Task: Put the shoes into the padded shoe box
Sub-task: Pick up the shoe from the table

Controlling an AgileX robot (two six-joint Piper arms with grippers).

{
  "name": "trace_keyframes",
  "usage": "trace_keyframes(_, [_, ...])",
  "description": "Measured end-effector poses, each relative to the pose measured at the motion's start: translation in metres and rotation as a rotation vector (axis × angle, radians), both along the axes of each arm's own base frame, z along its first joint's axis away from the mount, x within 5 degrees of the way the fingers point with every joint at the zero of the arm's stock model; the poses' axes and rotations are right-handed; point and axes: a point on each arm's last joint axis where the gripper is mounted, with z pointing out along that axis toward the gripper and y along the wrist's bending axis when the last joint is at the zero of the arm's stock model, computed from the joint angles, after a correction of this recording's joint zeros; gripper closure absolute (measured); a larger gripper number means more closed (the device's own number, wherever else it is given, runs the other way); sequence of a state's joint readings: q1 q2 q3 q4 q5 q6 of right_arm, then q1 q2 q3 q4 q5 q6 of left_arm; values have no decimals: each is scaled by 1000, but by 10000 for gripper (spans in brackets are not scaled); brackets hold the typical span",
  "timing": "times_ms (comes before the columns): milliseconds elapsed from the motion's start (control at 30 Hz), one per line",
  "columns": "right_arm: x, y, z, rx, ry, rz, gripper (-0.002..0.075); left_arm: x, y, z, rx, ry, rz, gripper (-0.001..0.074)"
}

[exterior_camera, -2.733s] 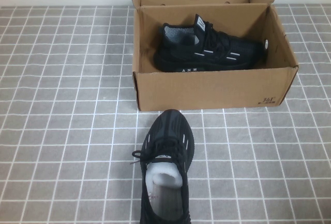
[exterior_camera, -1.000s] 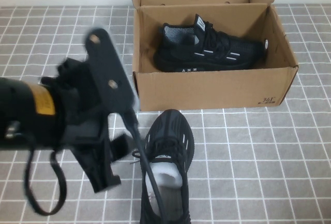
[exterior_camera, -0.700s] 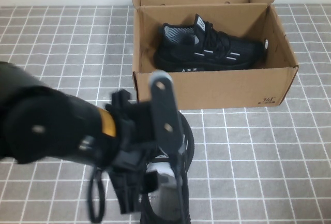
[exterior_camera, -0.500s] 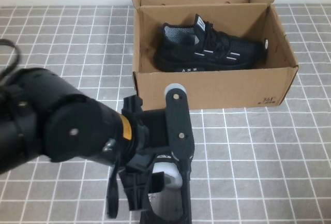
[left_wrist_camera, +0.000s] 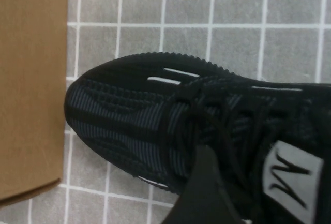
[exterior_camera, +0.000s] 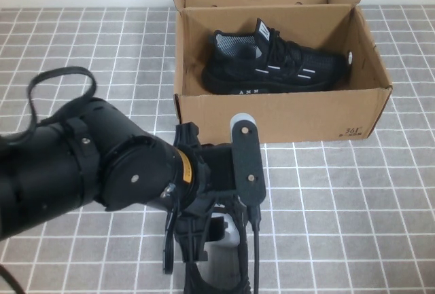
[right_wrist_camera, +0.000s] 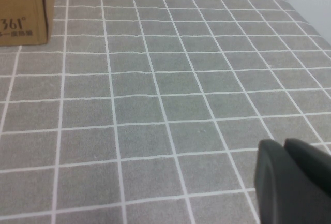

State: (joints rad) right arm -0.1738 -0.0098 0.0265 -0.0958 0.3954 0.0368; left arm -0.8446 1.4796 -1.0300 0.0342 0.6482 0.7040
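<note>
The brown cardboard shoe box [exterior_camera: 279, 114] stands at the back with its flaps up. One black sneaker [exterior_camera: 275, 66] lies inside it, toe to the right. The second black sneaker [exterior_camera: 217, 277] lies on the table in front of the box, mostly hidden under my left arm. My left gripper [exterior_camera: 214, 233] is open and low over this shoe, its fingers on either side of the lace area. In the left wrist view the shoe's toe [left_wrist_camera: 129, 115] points at the box wall [left_wrist_camera: 31, 79], and one finger [left_wrist_camera: 207, 198] lies over the laces. My right gripper [right_wrist_camera: 282, 146] is shut and empty over bare tiles.
The table is covered by a grey cloth with a white grid [exterior_camera: 340, 206]. The box corner with its dark printed mark [right_wrist_camera: 20, 22] shows in the right wrist view. My left arm's cable [exterior_camera: 61, 77] loops up to the left of the box.
My left arm swung in from the left and came down over the sneaker in front of the box. The sneaker and the box have not moved.
</note>
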Motion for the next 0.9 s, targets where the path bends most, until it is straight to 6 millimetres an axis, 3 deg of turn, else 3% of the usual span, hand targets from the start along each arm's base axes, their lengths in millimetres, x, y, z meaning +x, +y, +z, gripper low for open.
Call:
trace_keyframes(167, [0,0,0,0,-1,0,732,6,-4,-9,20,-20,-7,293])
trace_keyframes(267, [0,0,0,0,-1,0,732,8,-6,-13,31,-23,-11,363])
trace_keyframes(433, [0,0,0,0,-1,0,732,8,-5,-13,28,-14,9,629])
trace_keyframes(533, [0,0,0,0,-2,0,732,8,-5,-10,37,-1,20,704])
trace_keyframes(767, [0,0,0,-1,-3,0,732,12,-9,20,51,55,78,734])
trace_keyframes(900, [0,0,0,-1,-3,0,734,8,-14,52,21,154,106,735])
